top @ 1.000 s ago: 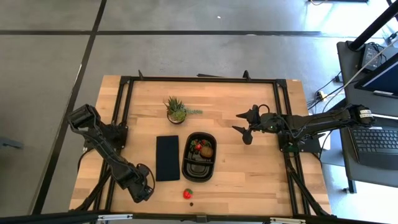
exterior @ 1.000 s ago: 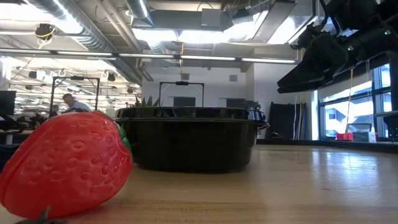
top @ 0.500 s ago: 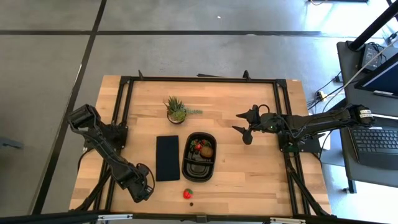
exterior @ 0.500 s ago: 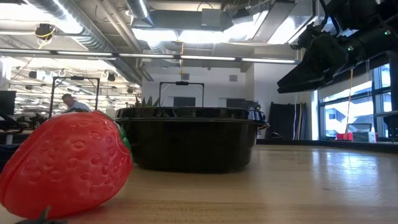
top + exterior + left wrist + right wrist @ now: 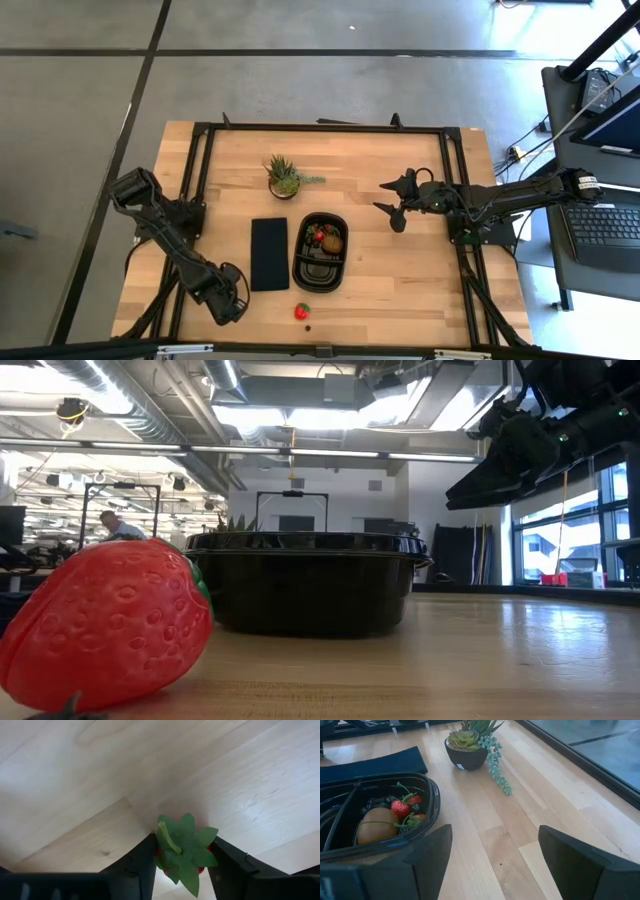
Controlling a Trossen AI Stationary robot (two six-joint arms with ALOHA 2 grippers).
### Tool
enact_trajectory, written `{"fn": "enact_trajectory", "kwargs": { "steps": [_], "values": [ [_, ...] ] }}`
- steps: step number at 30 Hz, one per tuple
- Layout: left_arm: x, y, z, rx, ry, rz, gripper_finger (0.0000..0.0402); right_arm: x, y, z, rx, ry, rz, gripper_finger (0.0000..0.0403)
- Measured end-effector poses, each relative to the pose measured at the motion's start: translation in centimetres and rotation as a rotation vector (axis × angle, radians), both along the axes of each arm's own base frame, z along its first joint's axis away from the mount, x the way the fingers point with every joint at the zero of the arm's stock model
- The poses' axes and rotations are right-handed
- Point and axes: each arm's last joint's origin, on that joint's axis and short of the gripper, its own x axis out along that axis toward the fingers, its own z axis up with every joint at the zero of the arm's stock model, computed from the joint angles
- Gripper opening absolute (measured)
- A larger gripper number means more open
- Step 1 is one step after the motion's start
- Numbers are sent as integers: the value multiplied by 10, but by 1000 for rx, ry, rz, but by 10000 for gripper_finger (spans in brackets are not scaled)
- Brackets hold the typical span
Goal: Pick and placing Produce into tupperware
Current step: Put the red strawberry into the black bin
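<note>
A red strawberry with a green leafy cap (image 5: 184, 849) stands on the wooden table near its front left. My left gripper (image 5: 185, 845) points down over it, shut on it; in the high view the gripper (image 5: 230, 302) hides it. A second strawberry (image 5: 301, 311) (image 5: 105, 625) lies on the table by the near edge. The black tupperware (image 5: 320, 272) (image 5: 310, 585) (image 5: 432, 795) holds strawberries (image 5: 402, 807) and a brown kiwi (image 5: 374, 826). My right gripper (image 5: 393, 205) (image 5: 495, 865) hangs open, right of the tupperware and above the table. My left gripper pinches the strawberry between its two fingers, one finger (image 5: 146, 862) on each of its red sides (image 5: 159, 853), just under the leafy cap. The fingers come from above, pointing down. The strawberry sits cap up, and its underside is hidden, so whether it rests on the wood cannot be told.
A spiky potted plant (image 5: 285, 177) (image 5: 470, 742) stands behind the tupperware. A flat dark panel (image 5: 269, 254) lies left of it, between it and my left arm. A black frame (image 5: 320, 128) borders the table. A person (image 5: 115, 525) shows far off in the room.
</note>
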Motion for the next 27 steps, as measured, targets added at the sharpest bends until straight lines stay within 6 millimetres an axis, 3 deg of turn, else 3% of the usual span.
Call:
{"fn": "enact_trajectory", "kwargs": {
  "steps": [7, 13, 18, 27],
  "values": [
    [10, 7, 2, -26, -16, -28, 151, 0, 0, 0, 0, 0, 0, 298],
    [27, 27, 21, -79, -122, -136, 134, 0, 0, 0, 0, 0, 0, 298],
    [42, 53, 46, -24, -327, -191, 146, 0, 0, 0, 0, 0, 0, 298],
    [93, 105, 79, 363, -846, -379, 138, 0, 0, 0, 0, -3, 0, 298]
  ]
}}
